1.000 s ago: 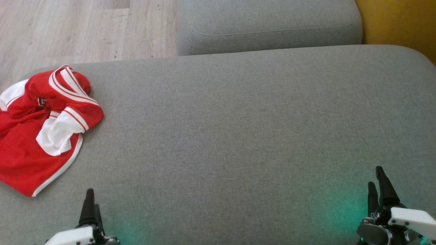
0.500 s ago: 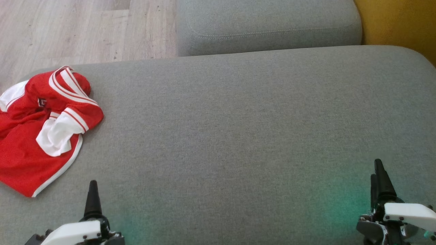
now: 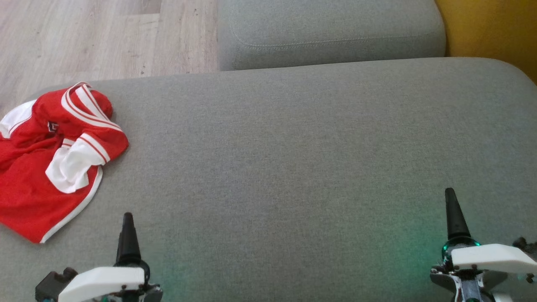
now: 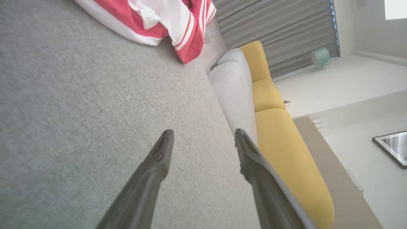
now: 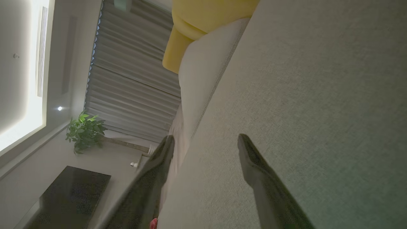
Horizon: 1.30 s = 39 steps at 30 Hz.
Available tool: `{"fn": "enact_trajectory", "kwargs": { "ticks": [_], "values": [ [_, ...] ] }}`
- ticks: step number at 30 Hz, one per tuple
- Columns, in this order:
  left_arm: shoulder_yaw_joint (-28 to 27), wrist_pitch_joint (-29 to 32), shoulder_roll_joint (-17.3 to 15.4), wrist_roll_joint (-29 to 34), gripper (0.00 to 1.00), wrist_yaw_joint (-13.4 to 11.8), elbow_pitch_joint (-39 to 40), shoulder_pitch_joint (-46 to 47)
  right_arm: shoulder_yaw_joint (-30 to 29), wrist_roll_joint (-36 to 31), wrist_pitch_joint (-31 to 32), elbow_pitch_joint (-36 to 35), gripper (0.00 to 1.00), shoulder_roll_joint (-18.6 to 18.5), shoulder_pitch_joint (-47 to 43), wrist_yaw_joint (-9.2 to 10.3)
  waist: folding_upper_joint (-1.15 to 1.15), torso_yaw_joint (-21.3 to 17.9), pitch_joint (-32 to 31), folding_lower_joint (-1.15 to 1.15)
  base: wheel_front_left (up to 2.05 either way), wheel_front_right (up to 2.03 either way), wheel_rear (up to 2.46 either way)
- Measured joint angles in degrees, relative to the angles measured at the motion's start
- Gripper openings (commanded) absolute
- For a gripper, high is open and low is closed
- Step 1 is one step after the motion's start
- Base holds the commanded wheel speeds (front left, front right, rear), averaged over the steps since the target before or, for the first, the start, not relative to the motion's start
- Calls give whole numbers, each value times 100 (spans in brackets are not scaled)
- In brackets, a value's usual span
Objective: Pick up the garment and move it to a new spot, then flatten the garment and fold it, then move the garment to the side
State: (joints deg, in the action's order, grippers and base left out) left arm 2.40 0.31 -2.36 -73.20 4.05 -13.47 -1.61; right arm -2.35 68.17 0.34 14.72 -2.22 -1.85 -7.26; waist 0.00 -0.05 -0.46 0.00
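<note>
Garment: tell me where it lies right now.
In the head view the red-and-white garment lies crumpled at the left end of the grey cushion, ahead and left of the left gripper.

We are in a home living room: a grey upholstered sofa (image 3: pixel 293 147) with a crumpled red-and-white garment (image 3: pixel 29 197) on it, a yellow sofa (image 4: pixel 286 143) beside it, pale wooden floor (image 3: pixel 84 37), long grey curtains (image 5: pixel 133 79), a potted plant (image 5: pixel 84 130), a dark TV screen and a framed picture (image 4: pixel 392 148).
</note>
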Motion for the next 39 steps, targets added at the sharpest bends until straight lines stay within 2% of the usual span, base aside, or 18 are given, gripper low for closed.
{"fn": "enact_trajectory", "kwargs": {
  "ticks": [16,30,39],
  "values": [
    [326,-253,-3,1471,100,-62,63,-192,307,-1319,-255,-1,100,-1,-35,0,0,17,-63,0,0,0,0],
    [488,-498,-7,2449,100,-301,63,-243,438,-2368,-491,119,100,-2,-140,0,0,31,-100,0,0,0,0],
    [583,-649,-8,3089,100,-355,24,-304,575,-3037,-643,175,100,-3,-140,0,0,38,-123,0,0,0,0]
  ]
}}
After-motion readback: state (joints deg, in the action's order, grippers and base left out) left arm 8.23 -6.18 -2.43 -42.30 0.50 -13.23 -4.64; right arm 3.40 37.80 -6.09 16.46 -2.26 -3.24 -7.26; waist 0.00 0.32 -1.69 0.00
